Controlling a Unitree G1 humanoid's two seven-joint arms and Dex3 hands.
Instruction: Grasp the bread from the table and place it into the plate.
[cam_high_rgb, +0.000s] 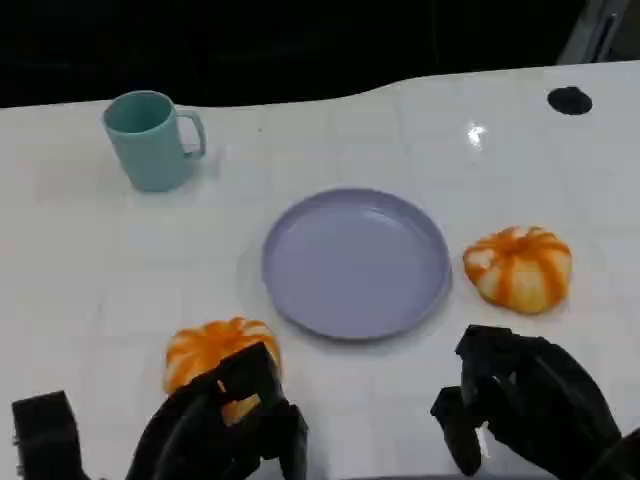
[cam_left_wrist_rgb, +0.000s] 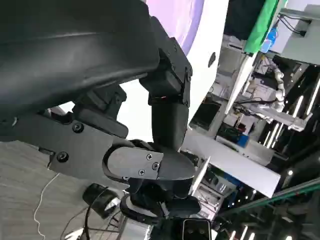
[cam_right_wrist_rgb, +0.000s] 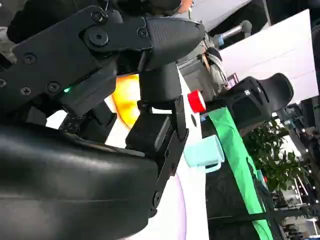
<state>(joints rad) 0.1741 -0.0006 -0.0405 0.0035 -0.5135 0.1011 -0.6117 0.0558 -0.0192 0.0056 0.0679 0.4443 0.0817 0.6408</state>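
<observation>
Orange-striped bread (cam_high_rgb: 205, 347) lies near-left, under your left hand (cam_high_rgb: 225, 420), fingers together, empty; open, close around its sides, then lift toward the plate (cam_high_rgb: 300, 300).

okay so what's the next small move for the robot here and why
Probably open the left hand for the orange-striped round bread just beyond its fingers. That bread sits on the white table, the lilac plate is empty, and neither hand holds anything.

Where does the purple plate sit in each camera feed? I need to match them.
Head view: plate at the centre of the white table, nearer than the teal mug.
Left wrist view: plate, lavender patch beyond the left hand.
Right wrist view: plate, pale sliver beside the mug.
Shared landmark: the white table.
</observation>
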